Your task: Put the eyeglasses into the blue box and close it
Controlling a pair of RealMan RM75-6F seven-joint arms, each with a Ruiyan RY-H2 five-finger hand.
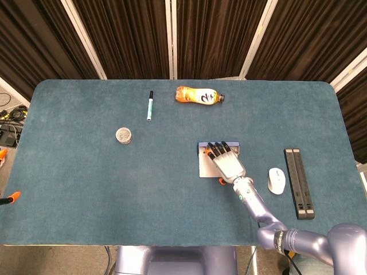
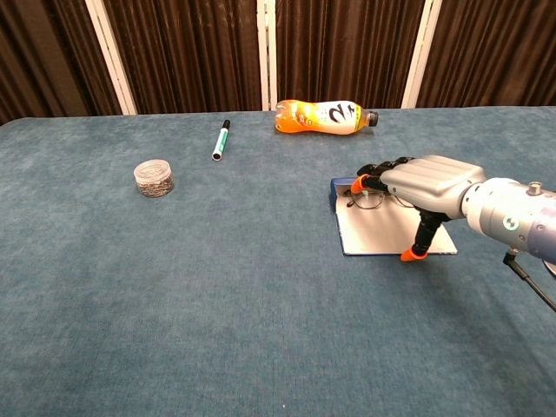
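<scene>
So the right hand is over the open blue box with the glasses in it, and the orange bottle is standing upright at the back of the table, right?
Not quite. The orange bottle is lying on its side, not standing; the chest view shows it plainly. The rest holds: the right hand is over the open blue box, with the glasses in it.

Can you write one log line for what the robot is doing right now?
right hand: over thin-framed eyeglasses | open blue box: eyeglasses inside, unclosed | left hand: fingertips in view at the left edge

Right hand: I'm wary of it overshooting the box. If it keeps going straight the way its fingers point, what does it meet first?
Likely the blue box back wall, just beyond the right hand fingertips over the eyeglasses. Height above the wall is unclear.
</scene>
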